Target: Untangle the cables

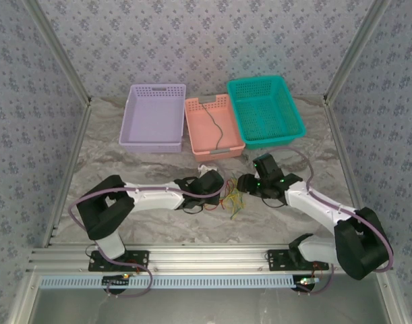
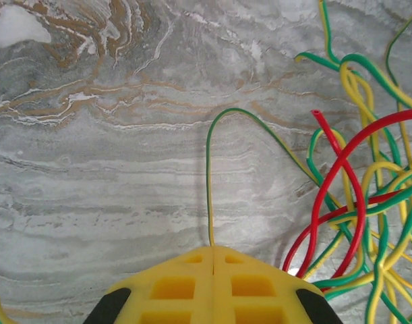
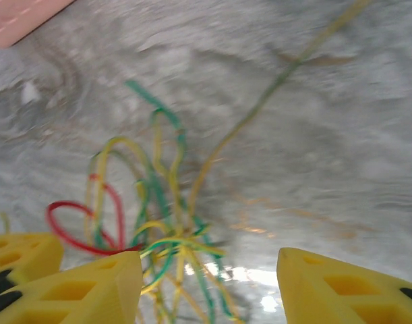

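- Found the cables (image 1: pixel 233 201) knotted in one loose heap on the table (image 1: pixel 152 169), roughly midway between its left and right edges and nearer its near edge than its far one.
- Noted that heap lying between the two arms' tips: the left gripper (image 1: pixel 222 191) just at its left side, the right gripper (image 1: pixel 246 183) just at its right.
- Saw, from the left wrist, the left gripper (image 2: pixel 213 260) with its yellow fingers (image 2: pixel 172 287) pressed together, pinching a single green-and-yellow cable (image 2: pixel 208 189) in the seam between them (the strand ran straight up from the tips, then arched over to the right).
- Followed that arch down into the cables (image 2: pixel 367 223) at the right of that view, resting on the marbled surface.
- Picked out a red cable (image 2: pixel 344 169) looped through the green and yellow strands there, one cut end pointing up and free.
- Saw, from the right wrist, the right gripper (image 3: pixel 209 260) spread wide and clasping nothing, the cables (image 3: pixel 168 223) lying between and just beyond its fingers (image 3: pixel 91 283) (too blurred to tell whether anything touched).
- Made out the red cable (image 3: pixel 81 226) as a loop at the left of the heap in that view.
- Counted three baskets close together along the far edge: purple basket (image 1: pixel 154 138), pink basket (image 1: pixel 227 145), teal basket (image 1: pixel 290 131).
- Spotted one black cable (image 1: pixel 212 125) lying lengthwise inside the pink basket, well apart from the heap.
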Controlling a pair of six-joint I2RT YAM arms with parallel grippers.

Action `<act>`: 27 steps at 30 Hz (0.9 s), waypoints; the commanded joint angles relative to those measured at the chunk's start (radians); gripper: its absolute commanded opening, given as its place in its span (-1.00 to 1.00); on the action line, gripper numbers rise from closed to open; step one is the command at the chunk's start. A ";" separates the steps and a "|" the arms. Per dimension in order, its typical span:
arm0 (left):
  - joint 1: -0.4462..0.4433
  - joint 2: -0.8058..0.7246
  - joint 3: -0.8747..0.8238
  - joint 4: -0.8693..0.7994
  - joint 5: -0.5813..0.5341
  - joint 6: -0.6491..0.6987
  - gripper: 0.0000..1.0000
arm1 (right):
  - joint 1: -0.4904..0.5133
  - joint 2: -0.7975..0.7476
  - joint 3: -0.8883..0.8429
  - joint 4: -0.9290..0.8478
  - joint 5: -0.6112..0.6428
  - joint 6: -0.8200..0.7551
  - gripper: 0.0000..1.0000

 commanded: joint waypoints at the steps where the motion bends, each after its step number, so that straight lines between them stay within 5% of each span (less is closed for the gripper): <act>1: -0.003 -0.066 -0.027 0.033 0.022 0.015 -1.00 | 0.058 0.003 0.033 0.014 0.049 0.006 0.08; 6: -0.012 -0.137 -0.042 0.026 0.052 0.029 -0.97 | 0.086 0.055 0.079 0.007 0.061 -0.033 -0.01; 13: -0.023 -0.092 -0.039 0.007 0.120 0.060 -0.51 | 0.087 0.209 0.190 -0.007 0.036 -0.107 -0.27; 19: -0.024 -0.007 -0.034 0.028 0.125 0.074 -0.12 | 0.098 0.256 0.218 -0.017 0.060 -0.103 -0.92; 21: -0.025 0.035 -0.019 0.028 0.119 0.085 -0.02 | 0.100 0.236 0.210 -0.011 0.066 -0.099 -1.00; 24: -0.026 0.096 0.006 0.010 0.069 0.085 -0.02 | 0.098 0.196 0.213 -0.032 0.076 -0.101 -1.00; 27: -0.025 0.125 0.003 0.012 0.005 0.075 -0.46 | 0.092 0.153 0.229 -0.080 0.099 -0.111 -1.00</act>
